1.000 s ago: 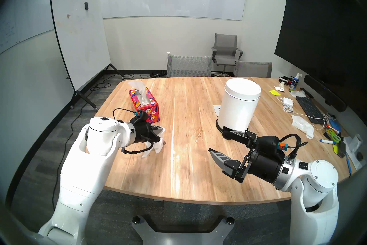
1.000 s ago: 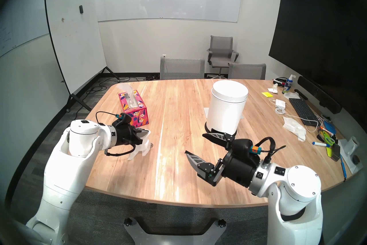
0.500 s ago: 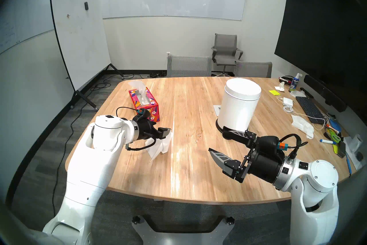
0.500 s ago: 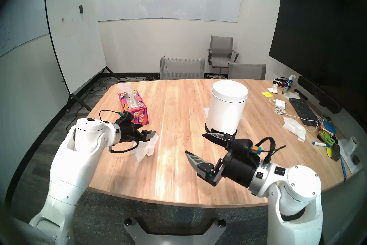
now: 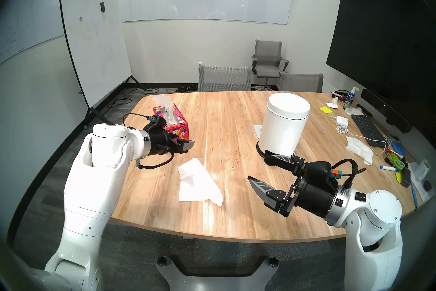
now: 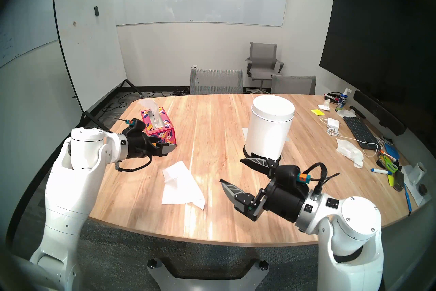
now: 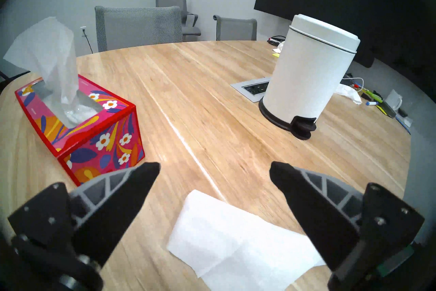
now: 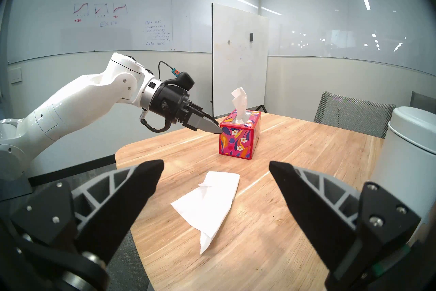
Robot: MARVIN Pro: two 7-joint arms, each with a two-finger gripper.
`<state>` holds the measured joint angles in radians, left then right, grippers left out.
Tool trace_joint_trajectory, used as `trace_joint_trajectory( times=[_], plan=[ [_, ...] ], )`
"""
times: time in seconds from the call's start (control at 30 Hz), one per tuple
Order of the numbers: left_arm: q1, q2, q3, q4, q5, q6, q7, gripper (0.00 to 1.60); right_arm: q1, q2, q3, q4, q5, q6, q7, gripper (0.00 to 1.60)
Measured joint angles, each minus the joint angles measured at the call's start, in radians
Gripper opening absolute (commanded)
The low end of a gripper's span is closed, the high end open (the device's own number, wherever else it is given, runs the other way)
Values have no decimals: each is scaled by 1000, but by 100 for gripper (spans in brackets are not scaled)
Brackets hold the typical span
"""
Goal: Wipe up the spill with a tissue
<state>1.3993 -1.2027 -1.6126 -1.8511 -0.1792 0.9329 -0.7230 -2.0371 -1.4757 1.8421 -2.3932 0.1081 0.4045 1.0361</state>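
Rates the tissue (image 5: 199, 183) as very light, limp and easily torn: thin paper with no stiffness, likely to crumple under any pinch and to slide or lift on the smooth desk (image 5: 224, 217) if pushed by an edge. Recommends a pinch from above at the raised fold near the far-left corner, or at the turned-over near-right corner, where the paper stands slightly proud of the wood; judges flat areas poor for a hold.

Finds the tissue lying loose on the desk, near the middle-left, between the two arms, touching neither. Places it near and right of the floral tissue box (image 5: 174, 124) and well left of the white pedal bin (image 5: 283, 127).

Describes it as a plain white sheet, roughly square, mostly spread flat, with one crease across the far part and one corner folded over at the near right. Sees no staining on the upper face.

Detects no dark spill in any view; cannot tell whether it sits under the sheet. Notes only a pale rough patch (image 5: 233, 158) of grain just right of the tissue.

Records the left end effector (image 7: 214, 170) as open and empty, above the desk beside the box's near end. Records the right end effector (image 8: 215, 165) as wide open and empty, aimed toward the tissue from the right.
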Motion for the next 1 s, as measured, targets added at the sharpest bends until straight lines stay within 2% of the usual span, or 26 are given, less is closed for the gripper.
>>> trace_joint_trajectory(
  times=[0.2, 0.37, 0.7, 1.0],
  plan=[
    [65, 52, -30, -64, -13, 23, -59, 160, 0, 0, 0, 0, 0, 0, 0, 160],
    [104, 72, -28, -76, -1, -2, -67, 160, 0, 0, 0, 0, 0, 0, 0, 160],
    [142, 64, 43, -65, 68, -92, -22, 160, 0, 0, 0, 0, 0, 0, 0, 160],
    [121, 28, 115, 16, 115, -140, 36, 160, 0, 0, 0, 0, 0, 0, 0, 160]
  ],
)
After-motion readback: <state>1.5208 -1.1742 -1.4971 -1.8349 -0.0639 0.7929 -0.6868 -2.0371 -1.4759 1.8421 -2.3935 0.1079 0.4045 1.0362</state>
